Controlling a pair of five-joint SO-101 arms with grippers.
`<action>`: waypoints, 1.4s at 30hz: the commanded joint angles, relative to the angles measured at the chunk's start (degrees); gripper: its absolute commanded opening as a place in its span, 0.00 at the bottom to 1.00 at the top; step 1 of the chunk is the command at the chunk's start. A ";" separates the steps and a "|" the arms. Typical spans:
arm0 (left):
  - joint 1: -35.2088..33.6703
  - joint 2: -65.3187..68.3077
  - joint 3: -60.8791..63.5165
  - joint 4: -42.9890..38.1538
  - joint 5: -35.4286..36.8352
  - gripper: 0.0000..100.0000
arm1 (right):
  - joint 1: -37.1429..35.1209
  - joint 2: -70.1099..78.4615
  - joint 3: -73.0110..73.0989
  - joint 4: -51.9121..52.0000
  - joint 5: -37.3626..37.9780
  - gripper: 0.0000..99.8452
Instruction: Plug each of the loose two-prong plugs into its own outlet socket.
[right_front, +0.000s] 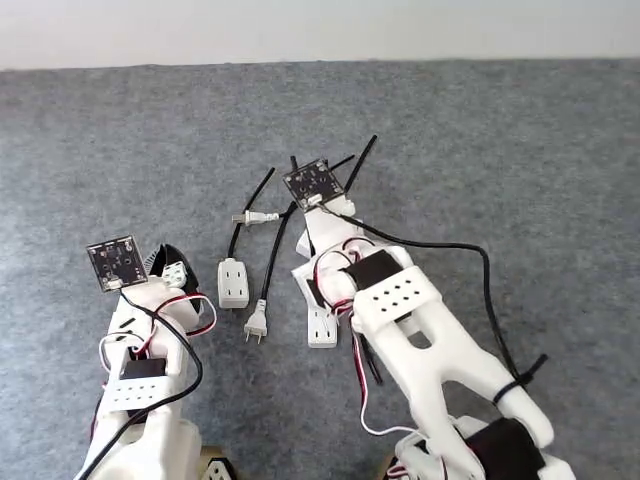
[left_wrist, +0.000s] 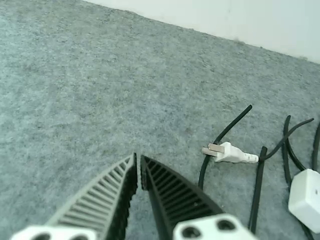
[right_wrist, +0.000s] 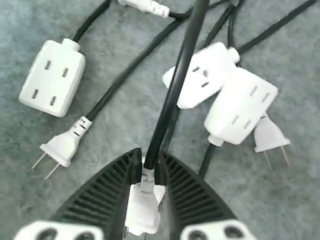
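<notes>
Grey carpet covers the worktable where two robot arms face a tangle of black cords, white plugs and outlet blocks. The right gripper (right_wrist: 148, 156) is clamped on a white plug (right_wrist: 142, 210), whose black cord (right_wrist: 175, 85) runs out between the fingers and across the pile. Near it lie a four-slot outlet socket (right_wrist: 51, 77), a loose plug (right_wrist: 62, 147) just beside that, a pair of socket blocks (right_wrist: 200, 75) touching each other, and another plug (right_wrist: 270, 137) by them. The left gripper (left_wrist: 138, 160) hovers closed and empty above bare carpet, with a third loose plug (left_wrist: 227, 152) lying prongs-out nearby. The step in hand looks like mating the held plug to a free socket. Done well, that likely means turning the prongs square to one pair of slots, keeping the cord from dragging its neighbours, and pushing straight. The light socket could slide on the carpet, so the idle left gripper may need to brace it.
</notes>
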 joint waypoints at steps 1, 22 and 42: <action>-0.35 -0.62 -2.07 1.58 -2.02 0.02 | -2.07 -2.24 -0.88 0.75 2.81 0.01; 3.43 32.35 -33.19 26.02 -2.46 0.02 | -17.01 -38.73 9.76 11.82 11.25 0.01; 18.37 32.26 -45.49 50.37 -10.20 0.02 | -23.87 -41.63 14.86 11.30 14.68 0.01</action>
